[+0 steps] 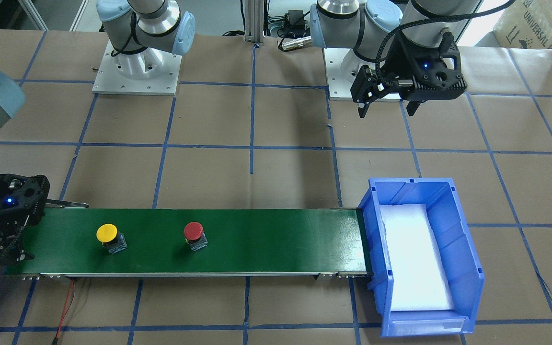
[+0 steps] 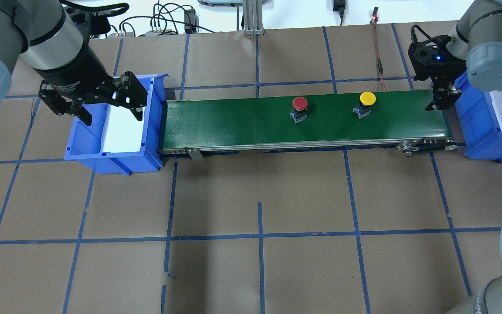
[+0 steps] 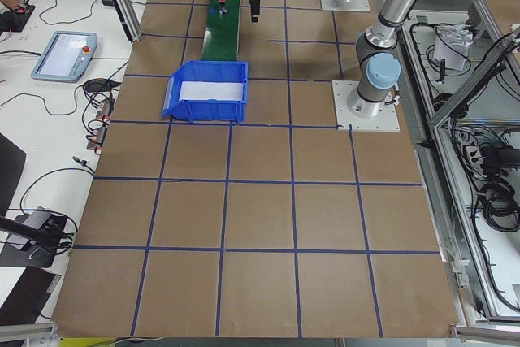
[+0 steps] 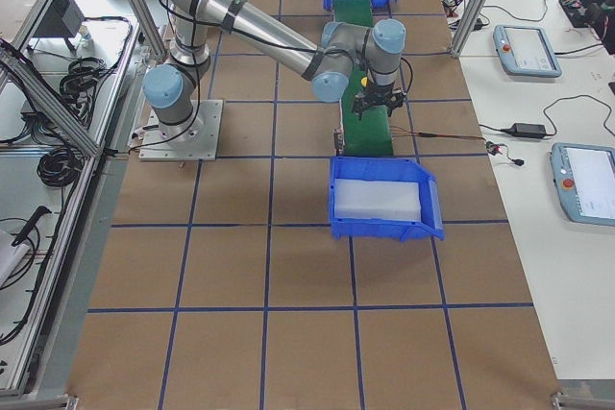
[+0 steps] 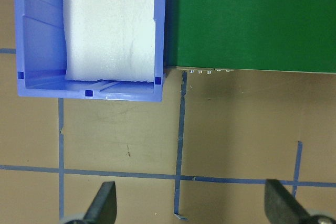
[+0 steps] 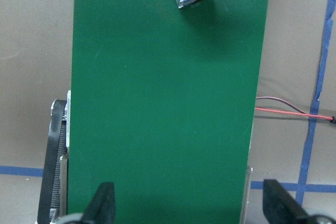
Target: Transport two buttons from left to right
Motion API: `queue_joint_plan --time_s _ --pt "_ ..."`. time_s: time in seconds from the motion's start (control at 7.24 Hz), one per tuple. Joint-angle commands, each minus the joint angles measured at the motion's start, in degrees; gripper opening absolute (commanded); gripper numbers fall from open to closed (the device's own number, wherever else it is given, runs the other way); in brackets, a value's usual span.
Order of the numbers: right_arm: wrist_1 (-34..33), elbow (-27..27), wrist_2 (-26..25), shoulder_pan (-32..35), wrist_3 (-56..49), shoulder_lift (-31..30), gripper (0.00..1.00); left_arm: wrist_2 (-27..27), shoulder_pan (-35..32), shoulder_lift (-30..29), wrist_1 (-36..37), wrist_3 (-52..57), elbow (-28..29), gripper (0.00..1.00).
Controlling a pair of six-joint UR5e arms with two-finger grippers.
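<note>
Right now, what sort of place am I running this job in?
Probably a robotics lab test cell rather than a factory floor: a paper-covered table marked with a blue tape grid, a short green conveyor belt with a blue bin at each end, and control tablets alongside.

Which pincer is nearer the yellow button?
Right. The right pincer hangs over the belt end nearest the yellow button; the left pincer is far away by the blue bin at the other end.

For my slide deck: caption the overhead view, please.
Red button and yellow button sit on the green conveyor between two blue bins.
</note>
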Motion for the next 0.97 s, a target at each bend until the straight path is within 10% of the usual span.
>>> queue_joint_plan --time_s 0.0,0.83 --pt "0.0 -0.09 0.0 0.0 0.0 0.11 0.98 -0.01 -0.15 0.03 -0.04 -0.1 -0.01 0.99" --pt "0.0 -0.27 -0.09 0.0 0.35 0.11 0.99 -0.01 -0.15 -0.06 0.05 -0.01 -0.01 0.99"
